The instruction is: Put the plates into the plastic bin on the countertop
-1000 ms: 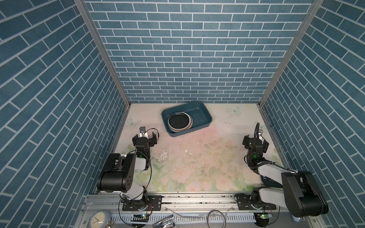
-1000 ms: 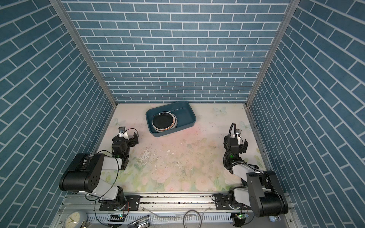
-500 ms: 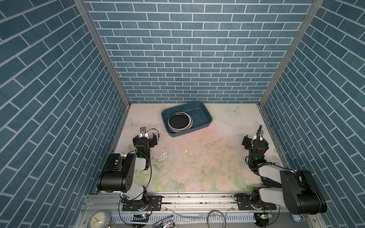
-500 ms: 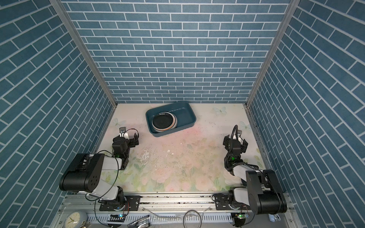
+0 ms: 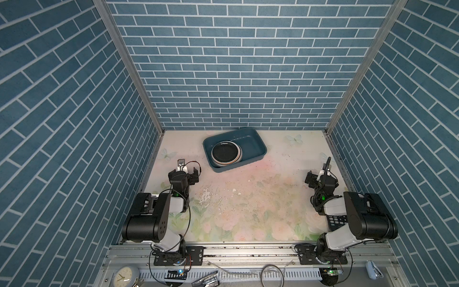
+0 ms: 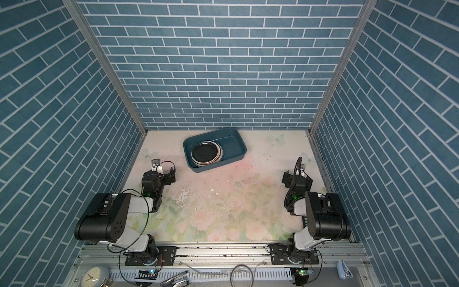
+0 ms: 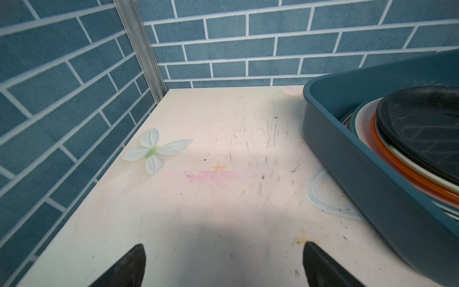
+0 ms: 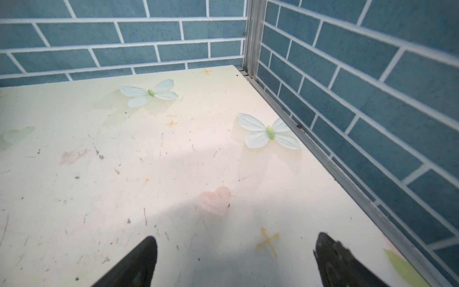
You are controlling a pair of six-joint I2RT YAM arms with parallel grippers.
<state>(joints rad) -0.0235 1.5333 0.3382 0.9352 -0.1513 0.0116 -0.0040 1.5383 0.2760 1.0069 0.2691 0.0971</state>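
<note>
The dark teal plastic bin (image 5: 259,146) (image 6: 239,143) sits at the back middle of the flowered countertop (image 5: 248,198). Inside it, at its left end, lies a stack of plates (image 5: 224,152) (image 6: 205,151) with a black one on top. The left wrist view shows orange and cream rims under the black plate (image 7: 422,129) and the bin wall (image 7: 372,193) close by. My left gripper (image 5: 190,172) (image 7: 223,248) rests low, open and empty, just front-left of the bin. Near the right wall my right gripper (image 5: 321,174) (image 8: 236,238) is also open and empty.
Blue brick walls close in the left, back and right sides. A black calculator (image 5: 335,220) lies partly under the right arm. A scuffed patch (image 5: 206,196) marks the countertop's middle. A round white clock (image 5: 124,275) lies on the front rail.
The right gripper has shifted slightly toward the right wall and turned a little at the wrist. The left arm, the bin and the plates have not moved.
</note>
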